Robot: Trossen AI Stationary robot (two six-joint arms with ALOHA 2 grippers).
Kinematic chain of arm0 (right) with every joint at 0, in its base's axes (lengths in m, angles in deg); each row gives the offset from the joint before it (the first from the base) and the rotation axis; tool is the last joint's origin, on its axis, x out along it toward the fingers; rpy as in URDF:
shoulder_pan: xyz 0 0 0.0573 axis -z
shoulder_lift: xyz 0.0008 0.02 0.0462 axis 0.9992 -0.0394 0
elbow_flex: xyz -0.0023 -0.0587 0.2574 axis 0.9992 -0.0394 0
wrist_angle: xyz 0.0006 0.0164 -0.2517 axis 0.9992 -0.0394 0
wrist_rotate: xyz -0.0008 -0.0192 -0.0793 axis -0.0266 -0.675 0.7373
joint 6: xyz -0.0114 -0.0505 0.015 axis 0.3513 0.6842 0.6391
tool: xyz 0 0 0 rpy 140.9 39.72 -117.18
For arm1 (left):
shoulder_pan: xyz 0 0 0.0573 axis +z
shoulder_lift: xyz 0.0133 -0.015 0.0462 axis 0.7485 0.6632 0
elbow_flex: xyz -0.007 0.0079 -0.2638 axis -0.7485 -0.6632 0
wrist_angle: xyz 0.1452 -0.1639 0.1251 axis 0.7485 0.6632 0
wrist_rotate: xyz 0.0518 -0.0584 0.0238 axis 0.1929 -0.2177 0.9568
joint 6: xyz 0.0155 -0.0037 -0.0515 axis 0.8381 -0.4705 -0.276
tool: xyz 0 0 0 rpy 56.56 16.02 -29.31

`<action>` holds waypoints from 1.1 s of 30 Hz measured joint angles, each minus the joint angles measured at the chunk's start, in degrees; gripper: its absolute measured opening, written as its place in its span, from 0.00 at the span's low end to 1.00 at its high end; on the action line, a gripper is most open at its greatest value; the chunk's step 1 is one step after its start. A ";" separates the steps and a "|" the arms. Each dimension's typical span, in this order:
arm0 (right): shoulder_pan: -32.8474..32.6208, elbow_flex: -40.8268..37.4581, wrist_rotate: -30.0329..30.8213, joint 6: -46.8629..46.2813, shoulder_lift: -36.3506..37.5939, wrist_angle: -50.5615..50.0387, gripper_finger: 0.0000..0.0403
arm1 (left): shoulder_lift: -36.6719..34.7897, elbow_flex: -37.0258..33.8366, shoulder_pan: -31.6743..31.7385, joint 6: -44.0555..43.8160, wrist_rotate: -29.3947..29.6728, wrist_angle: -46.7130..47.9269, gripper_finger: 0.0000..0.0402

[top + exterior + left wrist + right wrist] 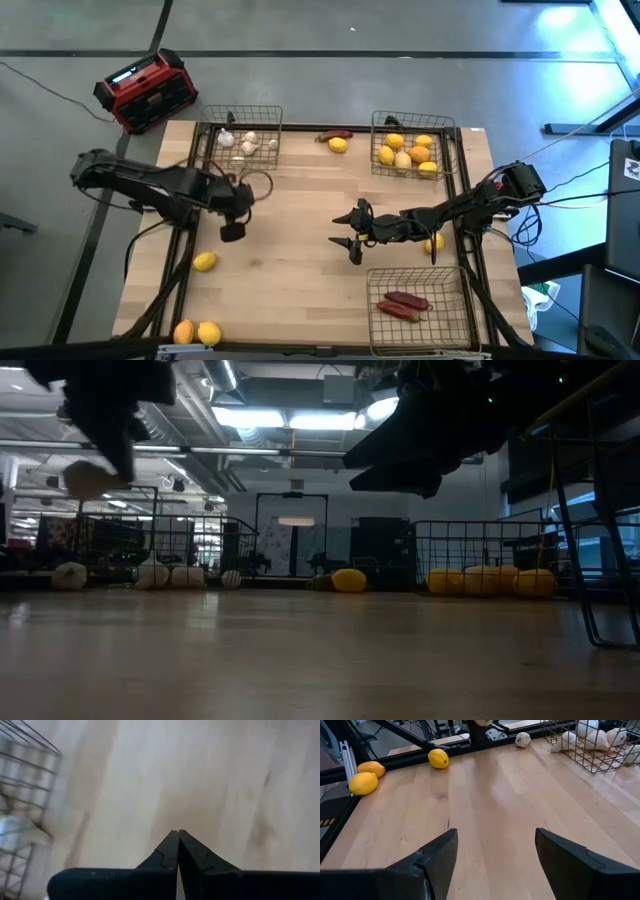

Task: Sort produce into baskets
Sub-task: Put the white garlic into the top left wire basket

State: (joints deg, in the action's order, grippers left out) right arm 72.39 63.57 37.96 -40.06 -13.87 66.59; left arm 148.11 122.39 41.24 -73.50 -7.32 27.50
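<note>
Left hand (232,231) hangs over the worktop (290,260) with its fingers pinching a garlic bulb, just in front of the garlic basket (240,140). Right hand (350,232) waits mid-worktop, fingers (437,852) spread apart and empty. Loose produce is left: a lemon (204,262) just beside the left hand, two more fruits (196,333) at the near left corner, one bulb (522,739) outside the garlic basket, a lemon and pepper (338,138) at the far edge. Likely next is the garlic basket: carry the bulb over it, lower it in, then part the left fingers to let it go.
</note>
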 joint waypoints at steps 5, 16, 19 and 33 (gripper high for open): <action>0.00 0.00 0.00 -0.01 0.00 -0.02 0.66 | -4.48 0.00 5.16 1.17 3.90 -3.94 0.01; 0.00 0.00 0.02 0.00 0.00 -0.04 0.66 | -8.55 0.00 15.52 11.17 16.85 -13.15 0.01; 0.00 0.00 0.02 0.00 0.00 -0.04 0.66 | -8.53 0.00 18.07 14.34 20.47 -17.03 0.01; 0.00 0.00 0.02 0.02 0.00 -0.13 0.66 | -6.64 -0.34 34.84 23.02 21.92 -27.94 0.01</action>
State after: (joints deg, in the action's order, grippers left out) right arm 72.39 63.57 37.98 -40.03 -13.87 66.46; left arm 141.46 122.05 76.08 -50.48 14.59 -0.44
